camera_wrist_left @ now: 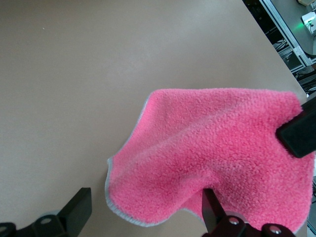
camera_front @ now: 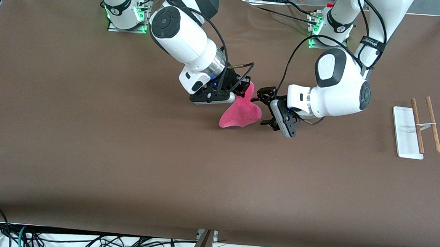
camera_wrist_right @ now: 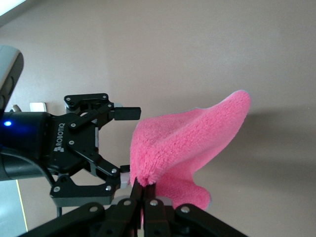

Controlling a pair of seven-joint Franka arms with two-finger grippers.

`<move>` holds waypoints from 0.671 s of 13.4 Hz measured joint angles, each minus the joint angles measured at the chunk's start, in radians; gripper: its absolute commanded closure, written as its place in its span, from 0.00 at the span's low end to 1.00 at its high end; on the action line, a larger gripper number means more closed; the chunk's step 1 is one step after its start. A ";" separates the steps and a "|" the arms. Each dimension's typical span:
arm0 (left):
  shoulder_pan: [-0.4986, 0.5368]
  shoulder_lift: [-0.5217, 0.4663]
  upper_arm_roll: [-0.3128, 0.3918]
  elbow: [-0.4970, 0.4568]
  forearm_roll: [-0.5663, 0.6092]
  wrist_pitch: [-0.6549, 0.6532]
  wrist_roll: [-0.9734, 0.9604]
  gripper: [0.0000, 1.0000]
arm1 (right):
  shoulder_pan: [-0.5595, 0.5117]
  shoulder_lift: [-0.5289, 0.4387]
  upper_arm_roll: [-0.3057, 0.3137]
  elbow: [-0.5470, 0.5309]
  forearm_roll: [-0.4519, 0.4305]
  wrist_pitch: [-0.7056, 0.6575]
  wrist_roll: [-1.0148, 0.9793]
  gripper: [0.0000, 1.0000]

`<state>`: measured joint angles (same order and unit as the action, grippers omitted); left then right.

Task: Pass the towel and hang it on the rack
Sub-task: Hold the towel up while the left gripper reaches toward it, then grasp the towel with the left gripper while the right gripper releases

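We see the right end effector (camera_front: 241, 87) clamped on one corner of the towel (camera_front: 241, 113), holding it up over the middle of the tabletop (camera_front: 88, 150) so the pink cloth hangs free. The left end effector (camera_front: 263, 110) sits right beside the hanging cloth with its fingers (camera_wrist_right: 126, 113) spread apart; in the left wrist view one finger (camera_wrist_left: 211, 207) overlaps the towel's edge, but nothing is pinched yet. We judge this as the handover step, about midway through the task: towel lifted, not passed, not hung. The rack (camera_front: 420, 126) stands well apart toward the left arm's end of the tabletop, its two rods bare. To do the pass well, we think the left end effector should slide further in so a good fold of cloth sits between the fingers, away from the right end effector's tips, then squeeze fully before the right lets go. Grabbing only the thin grey edge risks a slip, since the cloth is soft and floppy. Taking an upper corner would leave the cloth dangling long enough to drape over a rod later. The right should let go only after the left grip looks firm.
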<state>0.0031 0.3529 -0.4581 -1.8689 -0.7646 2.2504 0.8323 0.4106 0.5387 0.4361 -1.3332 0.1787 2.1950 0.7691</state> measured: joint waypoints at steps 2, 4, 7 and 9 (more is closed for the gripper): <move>-0.004 0.001 0.000 0.000 0.000 0.004 0.000 0.91 | 0.000 0.000 0.000 0.000 0.000 0.000 0.000 1.00; -0.004 0.001 0.000 0.000 0.000 0.004 0.001 1.00 | 0.000 0.000 0.001 0.000 0.000 0.000 0.000 1.00; -0.002 0.001 0.001 0.001 0.000 0.004 0.002 1.00 | 0.000 0.000 0.001 0.001 0.001 0.000 0.000 1.00; 0.001 0.000 0.002 0.002 0.000 0.004 0.003 1.00 | 0.000 0.000 0.001 0.002 0.013 0.000 0.001 1.00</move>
<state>0.0043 0.3534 -0.4560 -1.8669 -0.7646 2.2543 0.8350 0.4106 0.5384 0.4371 -1.3308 0.1918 2.1950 0.7697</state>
